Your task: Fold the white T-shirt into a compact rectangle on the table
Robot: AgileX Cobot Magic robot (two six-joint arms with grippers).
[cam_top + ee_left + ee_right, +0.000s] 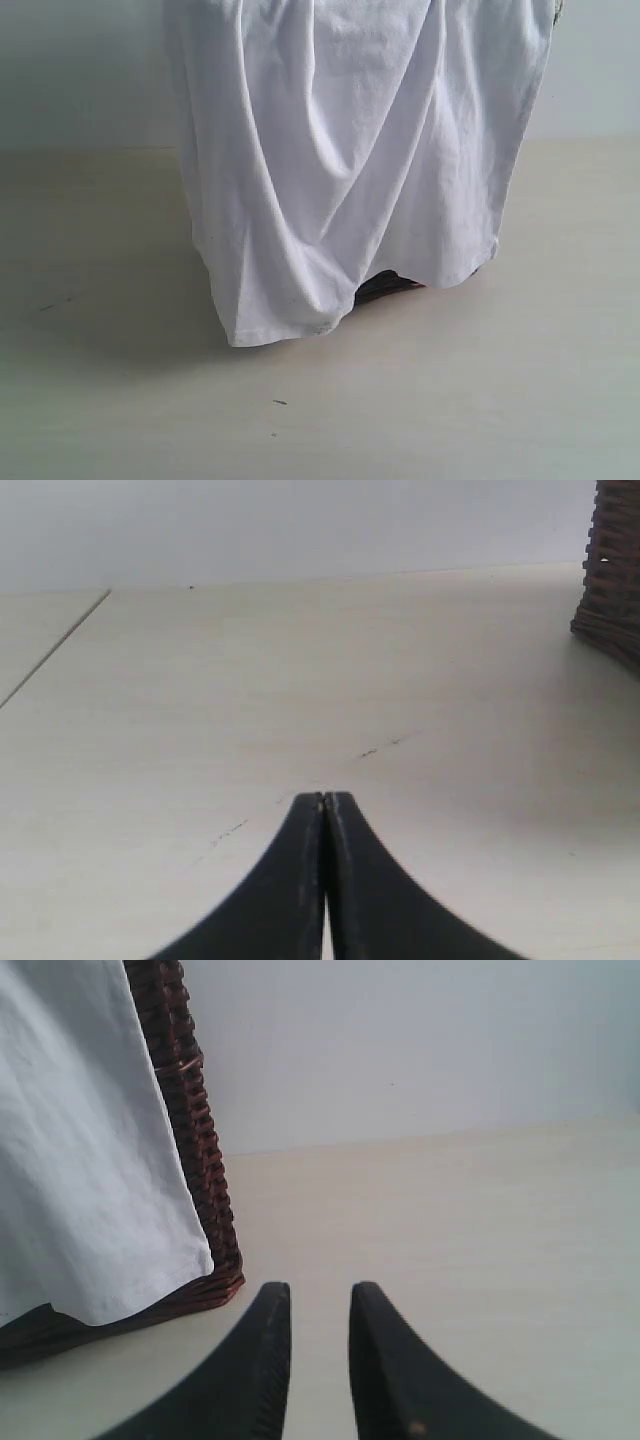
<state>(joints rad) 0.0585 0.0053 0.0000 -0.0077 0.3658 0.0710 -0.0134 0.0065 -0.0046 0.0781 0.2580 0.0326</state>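
The table (480,400) is a broad, pale beige surface with faint grain, running back to its far edge below a plain light wall. A dark wicker basket (205,1190) stands directly on it near that far edge (mostly hidden by the white T-shirt (340,150) draped over it, whose lowest hem corner seems to touch the tabletop). A few small dark specks (279,402) dot the bare surface toward the near edge.

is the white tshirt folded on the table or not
Not folded: the white T-shirt hangs draped over the wicker basket in loose creases, not laid on the table.
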